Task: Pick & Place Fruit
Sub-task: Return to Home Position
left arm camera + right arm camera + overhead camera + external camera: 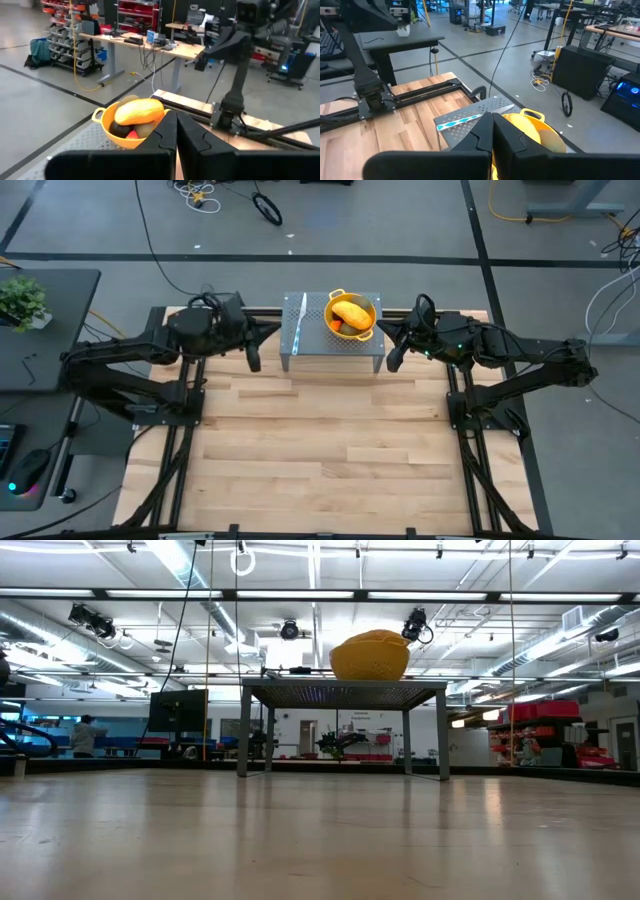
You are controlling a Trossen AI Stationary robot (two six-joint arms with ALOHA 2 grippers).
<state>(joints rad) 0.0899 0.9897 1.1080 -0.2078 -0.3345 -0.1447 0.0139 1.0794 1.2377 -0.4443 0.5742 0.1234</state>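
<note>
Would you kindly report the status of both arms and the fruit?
Left gripper, right gripper: jaws shut, empty, flanking the shelf. Fruit in yellow colander on shelf, knife beside it. No obstruction.

— What stands on the wooden worktop (320, 450)?
— A small grey shelf (322, 348) full of holes, raised on legs, at the middle of the far edge.
— And on the shelf?
— A knife (300, 320) lies flat near its left edge, running front to back. A yellow colander (370, 660) sits towards the far right corner, with fruit (350, 312) in it.
</note>
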